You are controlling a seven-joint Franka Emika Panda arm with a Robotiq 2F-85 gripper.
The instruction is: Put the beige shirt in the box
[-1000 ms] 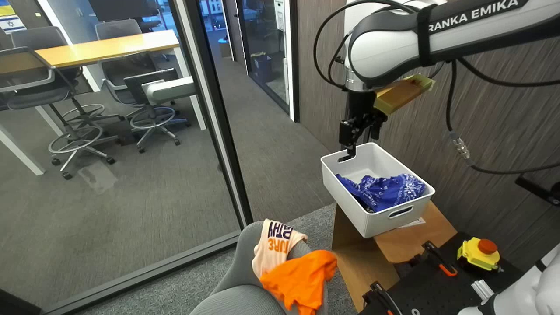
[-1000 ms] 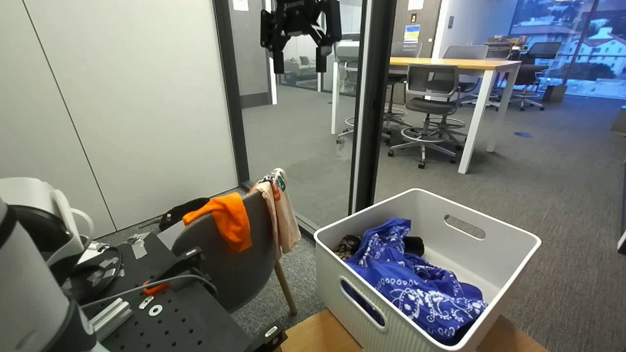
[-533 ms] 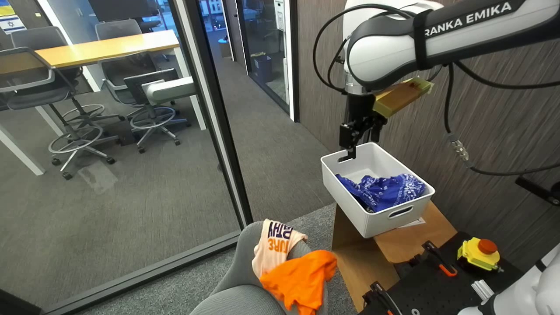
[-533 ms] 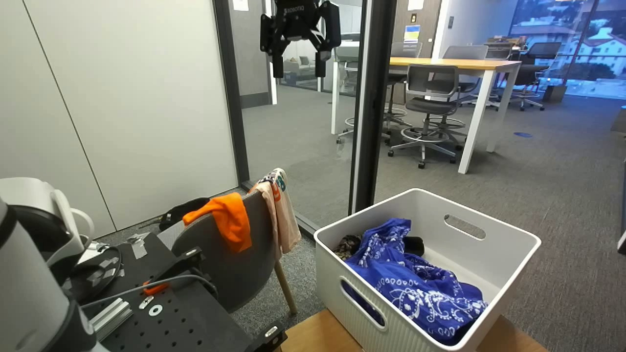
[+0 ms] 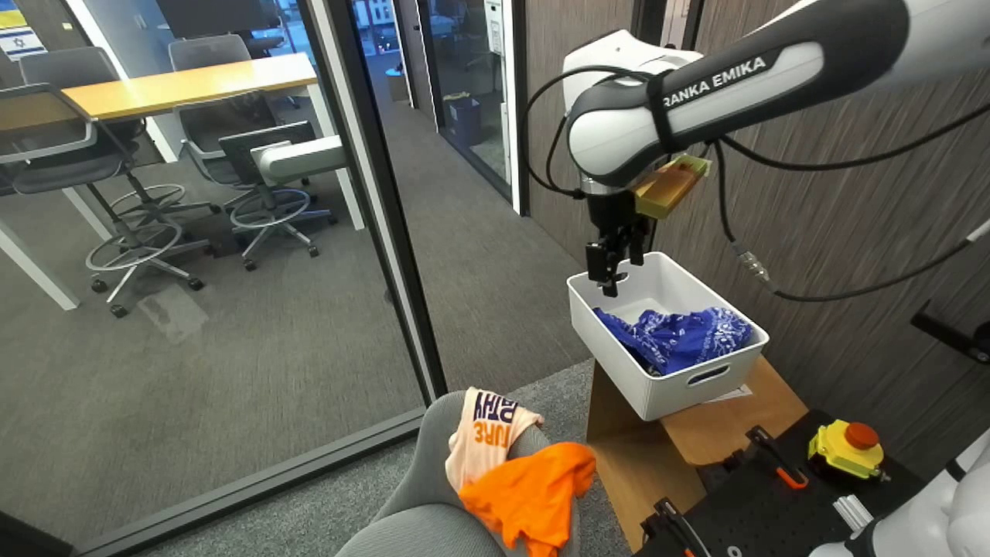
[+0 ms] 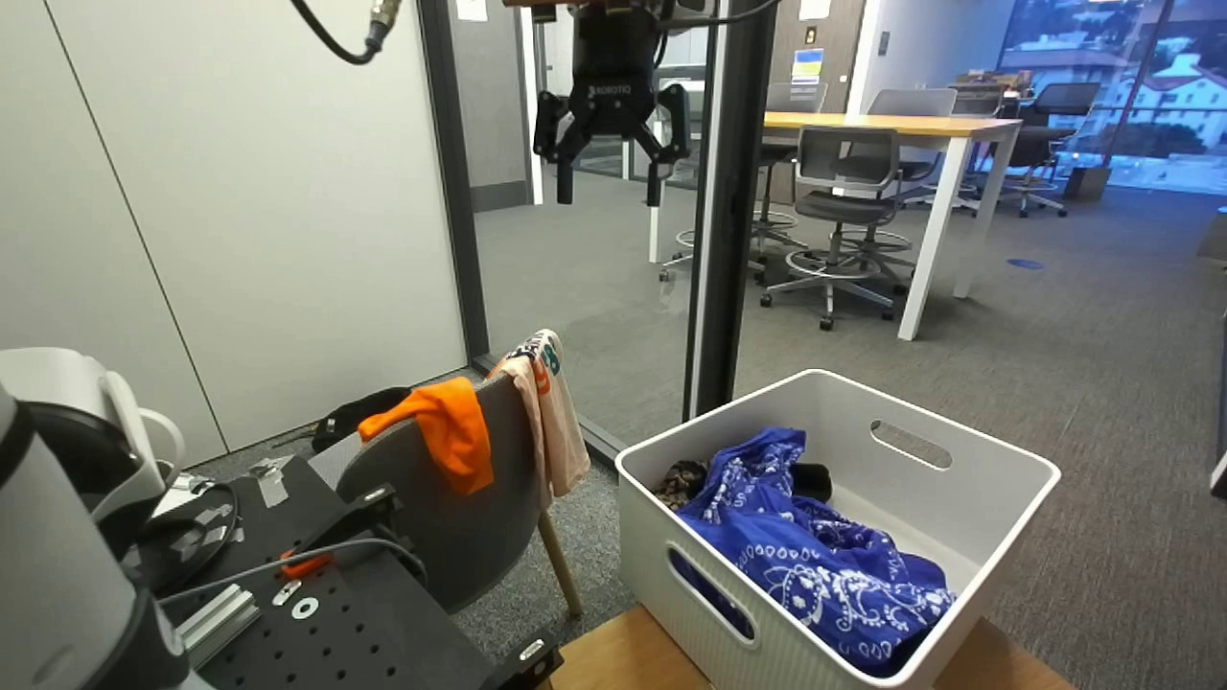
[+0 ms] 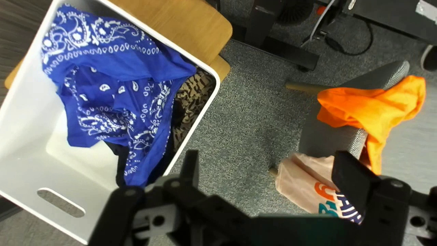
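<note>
Currently, in an exterior view, the gripper [image 6: 610, 190], spread wide, hangs at eleven o'clock from the box [image 6: 978, 494]. The shirt [image 6: 555, 422] is draped over the back of the chair [image 6: 470, 546], with the orange cloth [image 6: 451, 436] at its nine o'clock and the box at four.

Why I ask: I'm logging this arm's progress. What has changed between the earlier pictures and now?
The arm and its open pincer have moved lower in both exterior views; nothing was taken hold of or let go. Unchanged: the beige shirt and orange cloth over the chair, and the blue bandana in the box.
</note>
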